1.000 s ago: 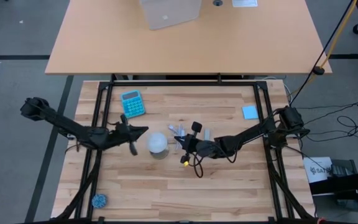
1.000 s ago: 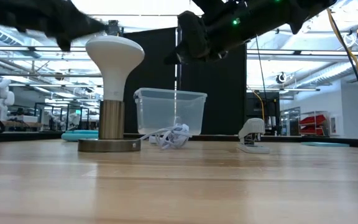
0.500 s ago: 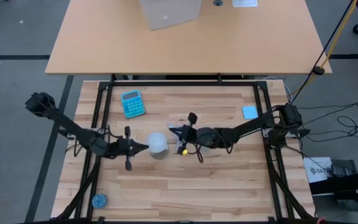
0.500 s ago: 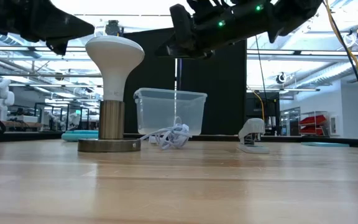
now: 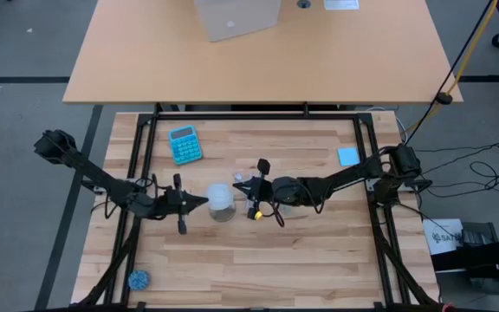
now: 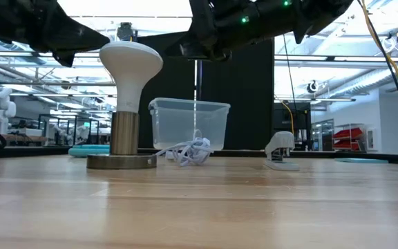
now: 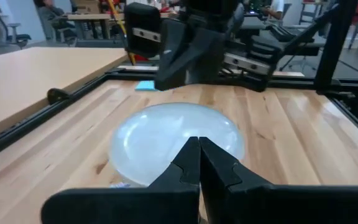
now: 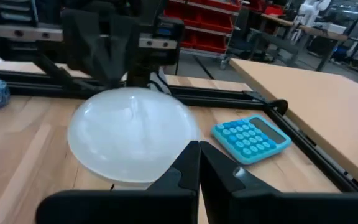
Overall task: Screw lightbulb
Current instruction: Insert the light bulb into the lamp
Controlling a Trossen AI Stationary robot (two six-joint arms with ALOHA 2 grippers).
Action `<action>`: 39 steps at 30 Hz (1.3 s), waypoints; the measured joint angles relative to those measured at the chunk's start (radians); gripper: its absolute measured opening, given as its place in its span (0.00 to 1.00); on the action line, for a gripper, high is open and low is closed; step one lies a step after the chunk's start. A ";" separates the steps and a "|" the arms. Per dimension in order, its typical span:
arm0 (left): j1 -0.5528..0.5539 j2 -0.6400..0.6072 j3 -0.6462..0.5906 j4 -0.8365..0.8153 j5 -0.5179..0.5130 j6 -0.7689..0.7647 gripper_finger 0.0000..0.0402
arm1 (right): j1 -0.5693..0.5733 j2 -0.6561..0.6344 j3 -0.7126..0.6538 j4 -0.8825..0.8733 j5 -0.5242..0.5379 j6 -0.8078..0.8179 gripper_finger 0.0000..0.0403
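Note:
The white lightbulb [image 5: 221, 198] stands upright, dome up, its narrow end in a brass socket [image 6: 124, 132] on a round metal disc [image 6: 121, 162]. My left gripper [image 5: 203, 201] is shut, its tip at the dome's left rim; in its wrist view [image 7: 199, 142] the tip shows over the dome [image 7: 166, 134]. My right gripper [image 5: 242, 192] is shut, its tip at the dome's right rim, and its wrist view [image 8: 197, 144] also shows the dome [image 8: 129, 130]. Both are at dome height in the low view [image 6: 131, 57]. My left gripper's shut fingertips [image 7: 191, 155] stand level at the dome's left side; I cannot tell whether they touch it. My right gripper's shut fingertips [image 8: 191, 158] stand level at the dome's right side; I cannot tell whether they touch it.
A blue calculator [image 5: 185, 144] lies at the far left, a blue pad [image 5: 347, 156] at the far right, and a blue ball [image 5: 138, 279] at the near left. A clear box [image 6: 188, 124] and a coiled white cord [image 6: 188, 151] are beyond the bulb, and a small stapler-like thing [image 6: 280, 151] is to its right.
My right gripper has gone toward the table's left and far edges, up to the bulb's right side. My left gripper has gone a little toward the near edge and now points level at the bulb's left side. The bulb stays in its socket.

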 joint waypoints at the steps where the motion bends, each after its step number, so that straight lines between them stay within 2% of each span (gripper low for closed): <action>1: 0.006 0.000 0.000 -0.006 -0.002 -0.004 0.00 | 0.001 0.000 0.000 -0.006 0.000 0.002 0.00; 8: 0.054 0.000 0.001 -0.077 -0.077 -0.074 0.00 | 0.022 0.000 0.000 -0.038 -0.004 0.002 0.00; 16: 0.107 0.007 -0.008 -0.124 -0.084 -0.101 0.00 | 0.054 0.000 0.000 -0.082 -0.004 -0.002 0.00; 19: 0.101 0.000 -0.005 -0.102 -0.125 -0.106 0.00 | 0.073 0.000 0.000 -0.098 -0.004 -0.009 0.00; 24: 0.022 -0.022 -0.005 -0.053 -0.255 -0.041 0.00 | 0.095 0.000 0.000 -0.127 -0.001 -0.009 0.00; 31: -0.147 -0.115 -0.003 0.067 -0.352 0.195 0.00 | 0.062 0.000 0.000 -0.118 0.061 -0.008 0.00; 35: -0.219 -0.125 -0.003 0.058 -0.320 0.270 0.00 | 0.033 0.000 0.000 -0.115 0.060 0.007 0.00; 39: -0.221 -0.100 -0.003 -0.010 -0.276 0.172 0.00 | 0.012 0.000 0.000 -0.085 0.049 0.002 0.00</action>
